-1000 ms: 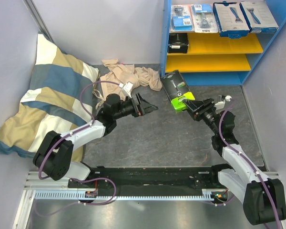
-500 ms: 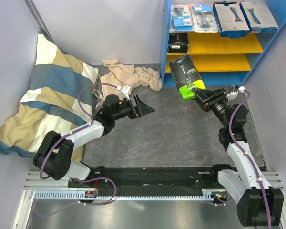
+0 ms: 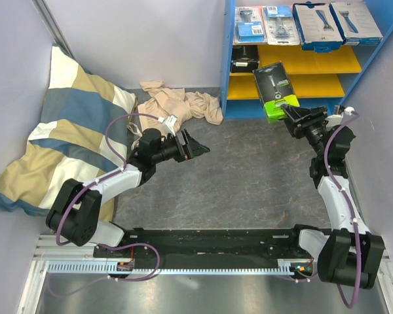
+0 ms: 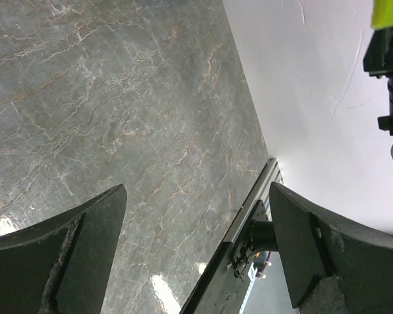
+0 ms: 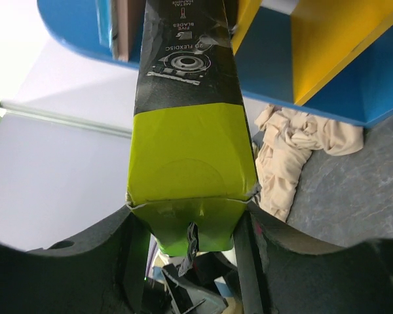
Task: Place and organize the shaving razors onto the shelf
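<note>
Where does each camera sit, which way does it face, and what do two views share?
Top external: above and behind the arms, looking down on table and shelf; both arms show.
Left wrist: on the left arm, facing across the table past the open left end effector; fingers show.
Right wrist: on the right arm, facing the shelf along the black box clamped in the right end effector.
Shared: top external and right wrist both show that box and beige cloth.
</note>
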`<state>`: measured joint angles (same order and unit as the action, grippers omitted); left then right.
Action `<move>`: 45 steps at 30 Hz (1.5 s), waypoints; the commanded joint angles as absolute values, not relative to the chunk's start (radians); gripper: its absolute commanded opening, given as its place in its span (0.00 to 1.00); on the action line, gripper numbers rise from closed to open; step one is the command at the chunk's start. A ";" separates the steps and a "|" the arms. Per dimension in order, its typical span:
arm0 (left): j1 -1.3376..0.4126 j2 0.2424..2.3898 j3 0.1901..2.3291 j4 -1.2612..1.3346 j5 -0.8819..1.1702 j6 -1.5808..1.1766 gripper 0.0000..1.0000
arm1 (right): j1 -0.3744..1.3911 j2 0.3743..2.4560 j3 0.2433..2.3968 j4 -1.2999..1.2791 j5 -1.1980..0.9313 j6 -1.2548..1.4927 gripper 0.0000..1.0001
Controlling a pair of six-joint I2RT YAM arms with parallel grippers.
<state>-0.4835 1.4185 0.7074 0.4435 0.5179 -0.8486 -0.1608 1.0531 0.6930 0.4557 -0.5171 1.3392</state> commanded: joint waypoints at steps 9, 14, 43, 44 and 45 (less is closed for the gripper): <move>-0.465 1.428 0.689 0.457 0.551 -0.801 0.96 | -0.340 1.141 0.813 0.719 -0.618 1.434 0.37; -0.462 1.437 0.677 0.479 0.554 -0.813 0.96 | -0.344 1.199 0.853 0.744 -0.614 1.442 0.38; -0.446 1.447 0.620 0.551 0.563 -0.851 0.96 | -0.203 1.680 1.249 0.742 -0.440 1.419 0.37; -0.446 1.450 0.618 0.554 0.563 -0.851 0.96 | -0.190 1.696 1.253 0.736 -0.431 1.419 0.37; -0.446 1.450 0.615 0.555 0.563 -0.854 0.96 | -0.186 1.703 1.259 0.723 -0.417 1.419 0.37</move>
<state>-0.4526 1.4471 0.6235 0.4965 0.5373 -0.8444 -0.2203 1.6878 1.1656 0.6273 -0.4675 1.4242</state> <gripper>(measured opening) 0.955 0.556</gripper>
